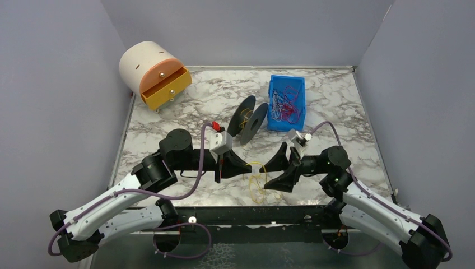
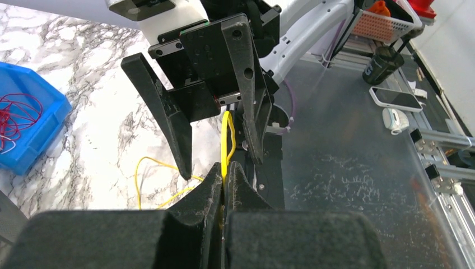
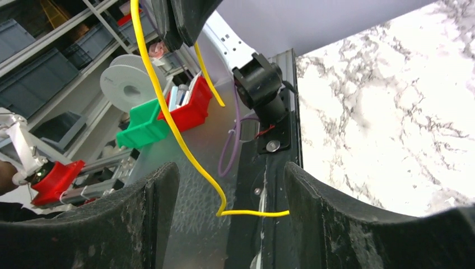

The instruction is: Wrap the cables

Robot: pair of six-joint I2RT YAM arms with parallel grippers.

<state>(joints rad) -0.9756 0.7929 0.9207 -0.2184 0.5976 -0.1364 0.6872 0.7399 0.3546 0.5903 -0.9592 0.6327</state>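
Top external view shows a black spool standing on its edge near the middle of the marble surface. In front of the spool, toward the arm bases, the left pincer and the right pincer face each other with their tips close together. The yellow cable lies there in loose loops on the surface, a little nearer to the bases than the pincers, and one part of it rises up to them.

From the left wrist view, the left pincer is fully closed. The yellow cable comes out of its pressed tips as a narrow loop. The right pincer stands just beyond, with its fingers wide apart on both sides of this loop.

From the right wrist view, the right pincer is wide open and grips nothing. The yellow cable hangs freely through the gap.

Just to the right of the spool stands a blue bin, and the red and purple cables lie tangled inside it. Well to the left of the spool and further back is a round drawer unit with one drawer pulled out.
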